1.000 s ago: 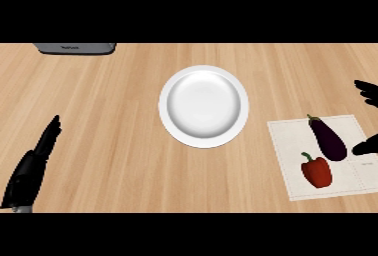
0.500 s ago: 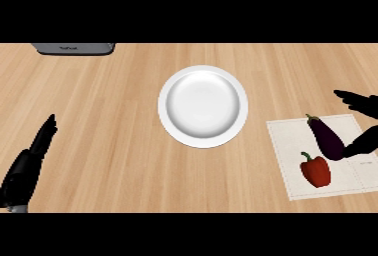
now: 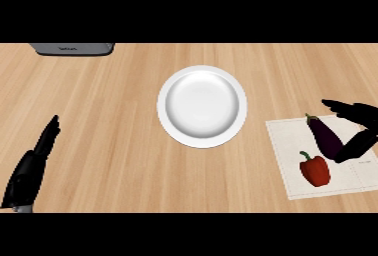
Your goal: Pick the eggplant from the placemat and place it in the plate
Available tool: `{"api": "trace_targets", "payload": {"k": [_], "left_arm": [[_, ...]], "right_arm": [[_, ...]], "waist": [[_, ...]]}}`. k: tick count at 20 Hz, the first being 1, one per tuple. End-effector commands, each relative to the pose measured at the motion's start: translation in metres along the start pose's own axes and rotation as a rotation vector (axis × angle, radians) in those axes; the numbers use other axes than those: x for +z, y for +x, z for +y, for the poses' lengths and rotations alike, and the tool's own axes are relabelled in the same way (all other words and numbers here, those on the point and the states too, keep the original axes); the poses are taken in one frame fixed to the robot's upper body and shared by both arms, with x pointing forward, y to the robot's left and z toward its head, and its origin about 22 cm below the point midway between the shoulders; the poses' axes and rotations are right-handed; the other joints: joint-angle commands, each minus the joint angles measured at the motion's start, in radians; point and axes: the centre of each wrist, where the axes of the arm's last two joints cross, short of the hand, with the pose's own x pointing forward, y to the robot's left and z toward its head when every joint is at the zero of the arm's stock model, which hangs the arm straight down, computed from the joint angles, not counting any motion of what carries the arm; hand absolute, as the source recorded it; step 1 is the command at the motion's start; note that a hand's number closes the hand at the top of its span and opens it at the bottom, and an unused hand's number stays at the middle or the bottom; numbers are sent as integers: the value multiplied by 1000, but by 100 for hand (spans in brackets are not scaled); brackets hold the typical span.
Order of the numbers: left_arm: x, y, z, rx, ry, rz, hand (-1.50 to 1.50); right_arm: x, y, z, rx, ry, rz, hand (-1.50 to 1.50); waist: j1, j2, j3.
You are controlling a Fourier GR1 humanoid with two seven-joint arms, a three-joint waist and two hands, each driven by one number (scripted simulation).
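The dark purple eggplant [image 3: 325, 136] lies flat on the pale placemat's [image 3: 294, 136] upper right part, stem pointing to eleven o'clock; its fat end seems partly covered. The empty white plate [image 3: 201, 106] sits at the mat's ten o'clock.

The right hand [image 3: 359, 114] is cut by the view's right edge, so its palm and forearm do not show, and whether it grips anything cannot be told. A dark part of it lies over the lower end of the eggplant [image 3: 323, 136] and hides that tip; contact there is unclear. The same hand covers part of the placemat's [image 3: 294, 175] right side, and the mat's faint print is too small to read. The left hand [image 3: 31, 172] is cut off at the wrist by the lower edge. A grey appliance [image 3: 72, 48] at the desk's [image 3: 111, 125] far side is cut along its top, its label unreadable
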Motion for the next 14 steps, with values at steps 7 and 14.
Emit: {"api": "trace_targets", "payload": {"k": [7,14], "left_arm": [[4,3,2,-18,0,8,0],[11,-7,2,3,-1,6,0]], "right_arm": [[-24,-2,18,-6,24,12,-150],[-23,-16,18,-37,5,-56,150]], "waist": [[-1,0,0],[-1,-1,0]]}}
